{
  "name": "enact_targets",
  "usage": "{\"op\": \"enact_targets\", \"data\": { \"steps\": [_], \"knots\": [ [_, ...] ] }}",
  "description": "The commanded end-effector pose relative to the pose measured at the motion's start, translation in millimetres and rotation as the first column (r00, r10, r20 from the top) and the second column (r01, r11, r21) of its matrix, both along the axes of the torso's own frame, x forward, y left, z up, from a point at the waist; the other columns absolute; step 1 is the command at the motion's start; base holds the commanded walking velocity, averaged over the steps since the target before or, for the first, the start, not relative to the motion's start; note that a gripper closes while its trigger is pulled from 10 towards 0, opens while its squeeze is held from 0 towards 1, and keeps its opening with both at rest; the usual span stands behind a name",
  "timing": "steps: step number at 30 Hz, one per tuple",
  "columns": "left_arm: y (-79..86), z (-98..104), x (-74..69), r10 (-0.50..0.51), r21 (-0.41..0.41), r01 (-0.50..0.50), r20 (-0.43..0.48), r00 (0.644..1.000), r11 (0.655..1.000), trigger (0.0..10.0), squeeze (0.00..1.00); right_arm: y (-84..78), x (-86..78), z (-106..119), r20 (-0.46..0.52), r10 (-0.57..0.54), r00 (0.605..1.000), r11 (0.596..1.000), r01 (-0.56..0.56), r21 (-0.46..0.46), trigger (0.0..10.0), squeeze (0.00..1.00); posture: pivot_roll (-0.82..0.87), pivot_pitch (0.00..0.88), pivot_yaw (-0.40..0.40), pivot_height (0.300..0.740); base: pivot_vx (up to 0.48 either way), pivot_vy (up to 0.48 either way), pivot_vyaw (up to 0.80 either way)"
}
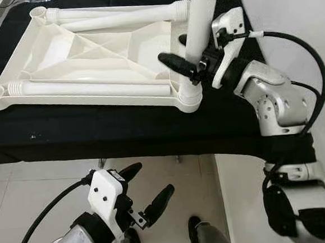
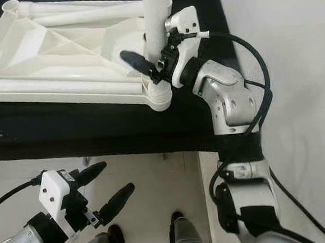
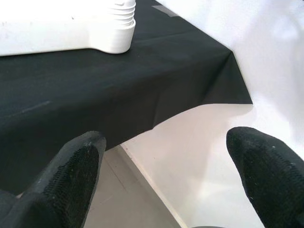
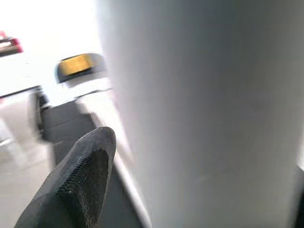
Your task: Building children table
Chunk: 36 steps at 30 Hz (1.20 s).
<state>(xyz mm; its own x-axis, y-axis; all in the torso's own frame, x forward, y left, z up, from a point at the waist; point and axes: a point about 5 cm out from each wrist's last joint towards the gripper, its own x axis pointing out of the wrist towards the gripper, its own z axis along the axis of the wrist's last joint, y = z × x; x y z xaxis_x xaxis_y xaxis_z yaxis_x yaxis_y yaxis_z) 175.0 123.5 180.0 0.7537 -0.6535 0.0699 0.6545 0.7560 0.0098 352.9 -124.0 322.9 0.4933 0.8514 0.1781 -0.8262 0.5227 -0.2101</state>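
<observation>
One white plastic tube leg [image 1: 202, 17] is standing upright in the near right corner socket [image 1: 189, 94] of the upturned white plastic tabletop [image 1: 89, 54], which is lying on the black-draped surface [image 1: 96, 132]. The right end effector [image 1: 189, 63] is open around that leg low down. Pressing straight down, keeping it vertical, should seat it best. The left end effector [image 1: 148, 187] is hanging spread apart in front of the surface edge.

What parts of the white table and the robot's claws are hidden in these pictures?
- Upright white plastic table leg: its top is cut off by the eye views' upper edge.
- Right claw: the leg hides its far finger.
- Upturned white plastic tabletop: its far end is cut off in the right eye view.
</observation>
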Motion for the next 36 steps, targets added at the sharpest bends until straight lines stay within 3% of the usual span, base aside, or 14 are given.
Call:
{"op": "enact_targets", "data": {
  "steps": [1, 2, 3, 12, 17, 21, 22, 23, 24, 25, 26, 28, 29, 36],
  "knots": [
    [-0.4, -4, -3.0, 0.000, 0.006, 0.000, -0.025, 1.000, 1.000, 10.0, 0.00, 13.6, -4.4, 1, 0.022, 0.136, 0.990, 0.991, -0.135, -0.022, 10.0, 0.00, 0.00, 0.343, -0.008, 0.740, 0.000, 0.000, 0.00],
    [-0.4, -4, -3.1, 0.000, 0.006, 0.000, -0.025, 1.000, 1.000, 10.0, 0.00, 14.1, -4.8, 1, 0.018, 0.158, 0.987, 0.987, -0.158, -0.022, 5.8, 0.00, 0.00, 0.343, -0.008, 0.740, 0.000, 0.000, 0.00],
    [-0.3, -4, -3.1, 0.000, 0.006, 0.000, -0.025, 1.000, 1.000, 10.0, 0.00, 14.5, -4.1, 1, 0.012, 0.187, 0.982, 0.982, -0.186, -0.036, 0.0, 0.00, 0.00, 0.343, -0.008, 0.740, 0.000, 0.000, 0.00],
    [0.4, -4, -3.9, 0.000, 0.005, 0.000, -0.025, 1.000, 1.000, 10.0, 0.00, 13.7, 8.0, 5, 0.016, 0.241, 0.971, 0.964, -0.237, -0.123, 0.0, 0.00, 0.00, 0.350, -0.006, 0.740, 0.000, 0.000, 0.00],
    [0.0, -4, -4.1, 0.000, 0.003, 0.001, -0.026, 1.000, 1.000, 10.0, 0.00, 11.4, 17.1, 1, 0.004, 0.125, 0.992, 0.986, -0.124, -0.113, 0.0, 0.00, -0.02, 0.353, -0.010, 0.740, 0.000, 0.000, 0.00],
    [-1.0, -4, -5.6, -0.001, 0.000, 0.001, -0.027, 1.000, 1.000, 10.0, 0.00, 6.4, 16.9, -20, -0.061, -0.021, 0.998, 0.996, 0.016, -0.087, 0.0, 0.00, -0.03, 0.355, -0.023, 0.740, 0.000, 0.000, 0.00],
    [-1.1, -4, -5.8, 0.000, -0.001, 0.000, -0.028, 1.000, 1.000, 10.0, 0.00, 7.2, 10.4, -40, -0.122, -0.124, 0.985, 0.989, 0.112, -0.099, 0.0, 0.00, -0.03, 0.355, -0.024, 0.740, 0.000, 0.000, 0.00],
    [-1.1, -4, -5.8, 0.000, -0.001, 0.000, -0.028, 1.000, 1.000, 10.0, 0.00, 7.2, 10.4, -40, -0.122, -0.124, 0.985, 0.989, 0.112, -0.099, 0.0, 0.00, -0.03, 0.355, -0.024, 0.740, 0.000, 0.000, 0.00],
    [-1.3, -4, -6.8, 0.001, -0.002, -0.001, -0.028, 1.000, 1.000, 10.0, 0.00, 6.5, 4.7, -58, -0.166, -0.271, 0.948, 0.960, 0.254, -0.120, 0.0, 0.00, -0.03, 0.361, -0.040, 0.740, 0.000, 0.000, 0.00],
    [-1.2, -4, -7.8, 0.001, -0.002, -0.001, -0.028, 1.000, 1.000, 10.0, 0.00, -2.5, 1.9, -77, -0.204, -0.553, 0.808, 0.833, 0.531, -0.155, 0.0, 0.00, -0.02, 0.360, -0.048, 0.740, 0.000, 0.000, 0.00],
    [-1.2, -4, -7.8, 0.001, -0.002, -0.001, -0.028, 1.000, 1.000, 10.0, 0.00, -2.5, 1.9, -77, -0.204, -0.553, 0.808, 0.833, 0.531, -0.155, 0.0, 0.00, -0.02, 0.360, -0.048, 0.740, 0.000, 0.000, 0.00],
    [-0.6, -3, -8.4, 0.004, -0.002, -0.004, -0.027, 1.000, 1.000, 10.0, 0.00, 4.5, -43.1, -108, -0.211, -0.742, 0.636, 0.670, 0.713, -0.207, 0.0, 0.00, -0.01, 0.361, -0.030, 0.740, 0.000, 0.000, 0.00],
    [0.4, -3, -7.4, 0.006, 0.000, -0.006, -0.026, 1.000, 1.000, 10.0, 0.00, 14.9, -56.8, -114, -0.250, -0.756, 0.605, 0.651, 0.734, -0.192, 0.0, 0.00, -0.04, 0.377, -0.024, 0.740, 0.000, 0.000, 0.00],
    [0.6, -5, -3.5, 0.004, 0.004, -0.004, -0.028, 1.000, 1.000, 10.0, 0.00, 35.9, -58.0, -115, -0.301, -0.738, 0.604, 0.662, 0.735, -0.145, 0.0, 0.00, -0.03, 0.346, -0.016, 0.740, 0.000, 0.000, 0.00]
  ]
}}
